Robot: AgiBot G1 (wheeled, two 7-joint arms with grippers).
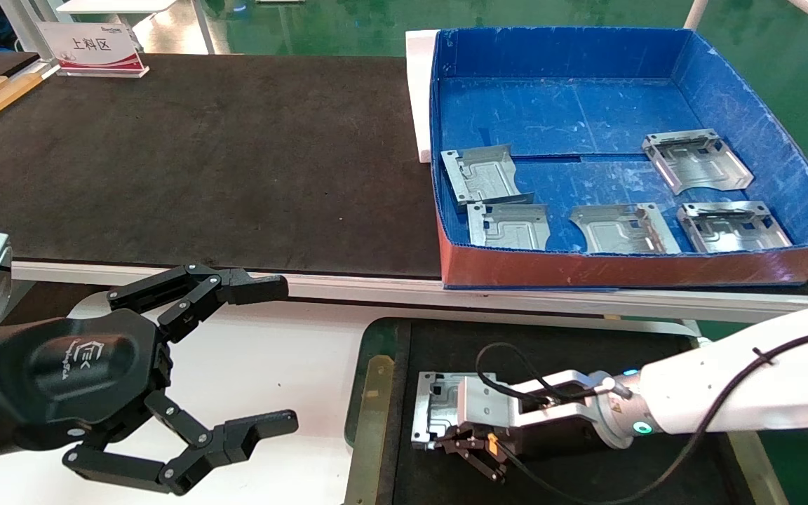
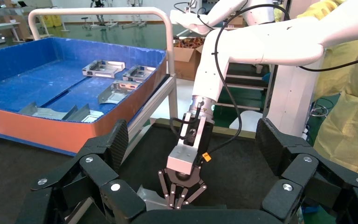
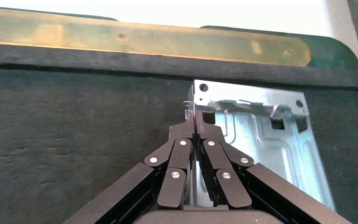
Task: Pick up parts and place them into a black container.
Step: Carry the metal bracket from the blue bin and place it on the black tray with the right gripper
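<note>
- Pinching one part by its bent edge, the right gripper has its jaws closed on the metal, low over the black container near its left rim.
- Thin stamped plate: probably stiff, light, slippery; raised side tabs look the safest hold.
- Left gripper hovers wide open, empty, off the container's left edge.
- Three parts lie along the blue box's front edge.

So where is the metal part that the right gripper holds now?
In the head view the part lies low on the right, on the floor of the black container near its left rim, with the right gripper shut on its edge.
</note>
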